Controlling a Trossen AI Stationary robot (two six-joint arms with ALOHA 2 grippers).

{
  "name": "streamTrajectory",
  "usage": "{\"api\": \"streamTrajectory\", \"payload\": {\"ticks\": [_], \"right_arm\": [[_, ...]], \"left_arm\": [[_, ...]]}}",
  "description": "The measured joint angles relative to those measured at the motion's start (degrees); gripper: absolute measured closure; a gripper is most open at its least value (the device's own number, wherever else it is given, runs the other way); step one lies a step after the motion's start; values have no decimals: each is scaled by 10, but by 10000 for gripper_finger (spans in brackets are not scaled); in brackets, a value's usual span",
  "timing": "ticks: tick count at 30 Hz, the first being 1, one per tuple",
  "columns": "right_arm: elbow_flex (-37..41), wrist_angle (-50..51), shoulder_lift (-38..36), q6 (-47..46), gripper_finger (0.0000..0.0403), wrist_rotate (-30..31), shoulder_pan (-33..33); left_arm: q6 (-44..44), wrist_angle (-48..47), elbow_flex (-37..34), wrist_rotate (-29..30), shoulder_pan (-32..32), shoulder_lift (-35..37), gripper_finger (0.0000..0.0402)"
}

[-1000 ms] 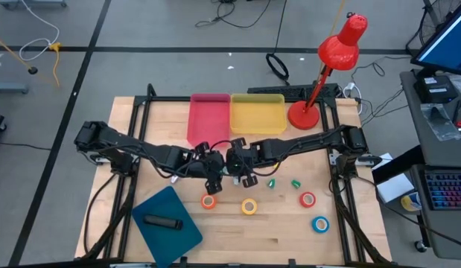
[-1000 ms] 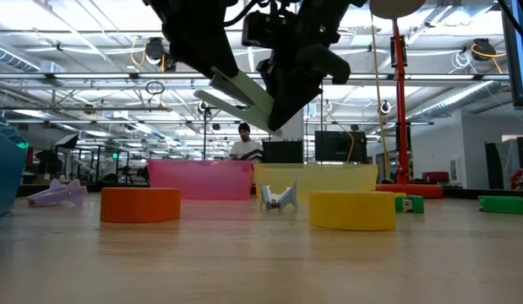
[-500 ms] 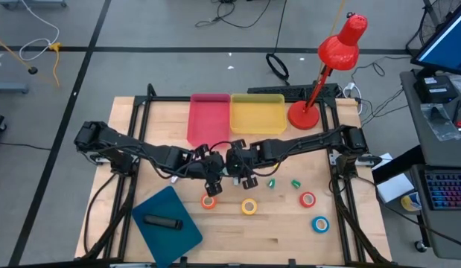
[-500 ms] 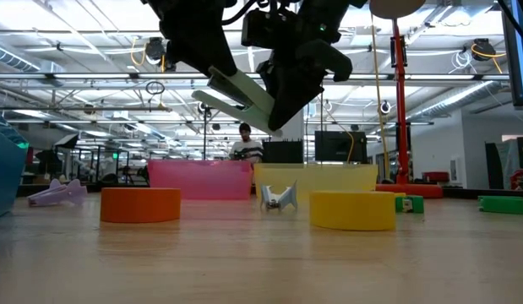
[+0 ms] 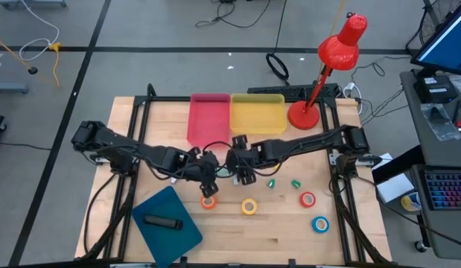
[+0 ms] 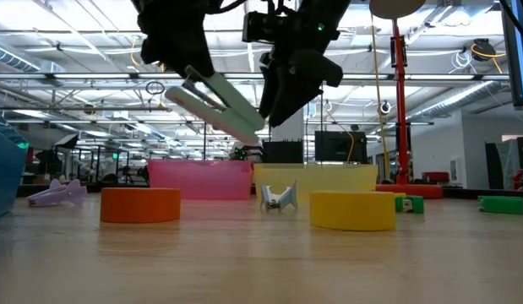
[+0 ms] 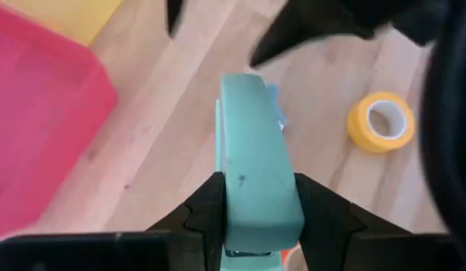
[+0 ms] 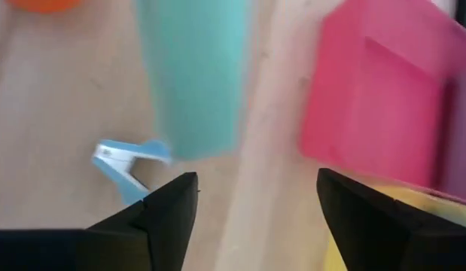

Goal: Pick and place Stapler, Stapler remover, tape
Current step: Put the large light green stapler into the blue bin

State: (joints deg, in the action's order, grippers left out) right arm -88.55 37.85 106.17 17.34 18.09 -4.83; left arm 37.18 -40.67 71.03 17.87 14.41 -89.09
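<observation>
The right gripper has spread its fingers and let go of the pale green stapler, which the left gripper, now clamped on it, has carried slightly away leftward.

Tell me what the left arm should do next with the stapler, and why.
Probably carry it toward the blue surface. The left gripper is clamped on the green stapler above the table, and the right gripper is open and clear of it.
</observation>
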Motion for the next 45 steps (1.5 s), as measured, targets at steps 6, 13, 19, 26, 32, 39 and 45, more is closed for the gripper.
{"api": "streamTrajectory", "payload": {"ticks": [6, 13, 19, 26, 32, 39, 45], "right_arm": [[0, 1, -19, -1, 135, 30, 15], [-1, 1, -38, -2, 139, 29, 43], [-1, 4, -46, -5, 140, 29, 61], [0, 5, -45, -41, 142, 29, 67], [0, 5, -44, -79, 143, 28, 66], [0, 5, -44, -126, 143, 28, 66], [0, 5, -44, -161, 146, 28, 66]], "left_arm": [[88, -33, 0, 1, 21, 28, 273], [129, -97, 0, -34, 80, 80, 273], [111, -147, 0, -82, 150, 121, 273], [113, -272, 0, -138, 218, 143, 273], [103, -321, 0, -142, 262, 154, 273], [39, -331, -2, -133, 285, 148, 273], [23, -322, -47, -134, 285, 148, 273]]}}
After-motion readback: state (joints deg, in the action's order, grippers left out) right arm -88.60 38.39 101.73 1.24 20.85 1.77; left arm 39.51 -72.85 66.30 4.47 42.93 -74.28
